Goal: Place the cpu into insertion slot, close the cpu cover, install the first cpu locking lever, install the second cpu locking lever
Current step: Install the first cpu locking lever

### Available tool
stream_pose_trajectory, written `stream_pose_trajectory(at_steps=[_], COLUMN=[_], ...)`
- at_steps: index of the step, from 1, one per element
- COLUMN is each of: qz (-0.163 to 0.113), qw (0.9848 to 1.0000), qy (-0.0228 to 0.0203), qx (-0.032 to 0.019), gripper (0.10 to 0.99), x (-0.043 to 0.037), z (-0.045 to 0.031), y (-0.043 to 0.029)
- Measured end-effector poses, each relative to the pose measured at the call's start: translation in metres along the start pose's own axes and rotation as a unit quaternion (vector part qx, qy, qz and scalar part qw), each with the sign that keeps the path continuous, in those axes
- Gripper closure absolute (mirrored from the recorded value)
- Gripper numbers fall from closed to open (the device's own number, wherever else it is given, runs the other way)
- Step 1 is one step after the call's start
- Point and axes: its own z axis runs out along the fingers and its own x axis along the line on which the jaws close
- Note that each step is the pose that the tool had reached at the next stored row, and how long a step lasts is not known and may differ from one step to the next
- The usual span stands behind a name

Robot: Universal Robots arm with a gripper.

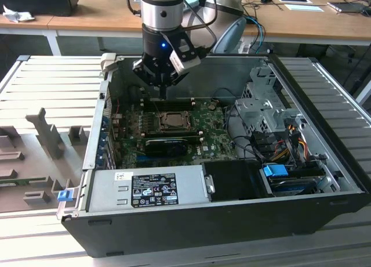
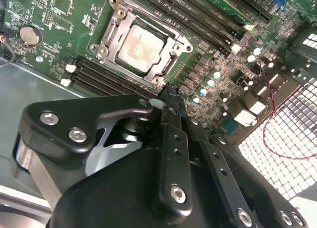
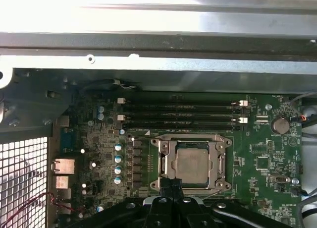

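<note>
On the exterior view's left, the motherboard (image 1: 133, 136) lies flat in the open case (image 1: 324, 104), so you are working straight down. Your gripper (image 1: 164, 94) hangs low over it, fingers pinched together on nothing. That narrow tip looks better suited to nudging thin wire than to grasping. Just right of it, the cpu (image 1: 172, 121) is seated in the insertion slot (image 3: 222, 140). The cpu cover (image 3: 167, 164) is folded down around it, with the chip showing through the window. I can't tell whether the locking lever (image 3: 163, 136) is latched.
</note>
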Motion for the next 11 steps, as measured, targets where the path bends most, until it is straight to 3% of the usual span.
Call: stream_pose_trajectory(at_steps=[11], qz=[0.000], qw=[1.0000], qy=[-0.0001], qx=[-0.0027], gripper=[0.980], x=[0.0039], z=[0.0030], y=[0.0000])
